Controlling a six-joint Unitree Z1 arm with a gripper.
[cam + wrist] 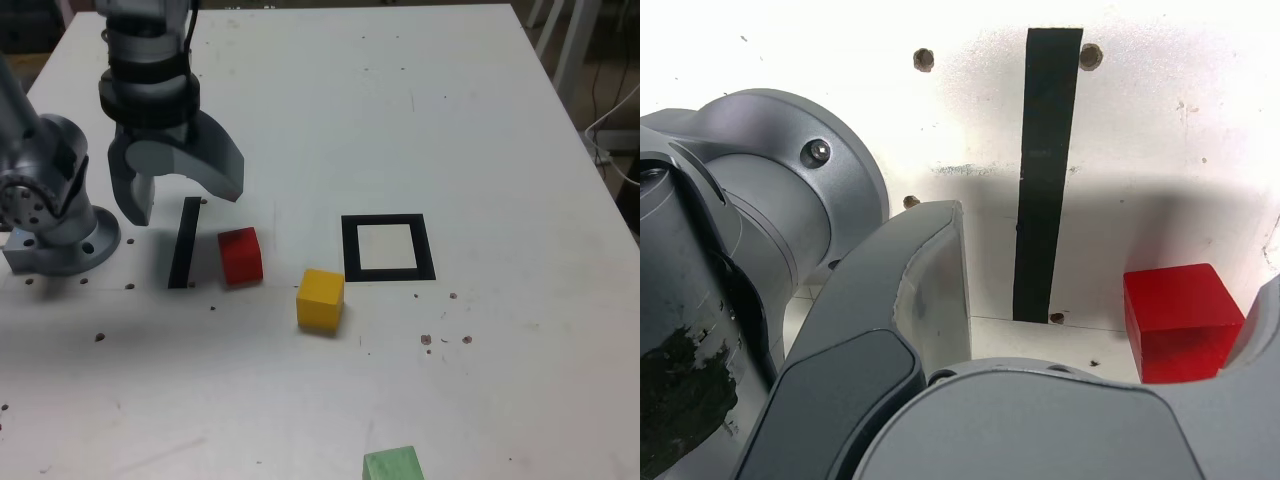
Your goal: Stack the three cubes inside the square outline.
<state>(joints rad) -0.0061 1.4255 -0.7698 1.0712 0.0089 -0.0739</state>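
Observation:
My gripper [180,203] hangs open and empty a little above the table. It is over the top of the black strip, at the exterior view's left of the red cube [240,255]. In the wrist view the red cube [1181,321] sits close to one grey finger [1262,320], while the other finger [912,285] lies past the strip; the gripper [1105,258] holds nothing. The yellow cube [320,298] rests between the red cube and the square outline [349,248], whose white centre is bare. The green cube [393,465] lies alone at the near edge of the exterior view.
A straight black strip [184,245] [1045,170] is stuck to the table beside the red cube. The arm's grey base [50,215] [770,220] stands at the exterior view's left. Small holes and specks dot the white tabletop [480,130].

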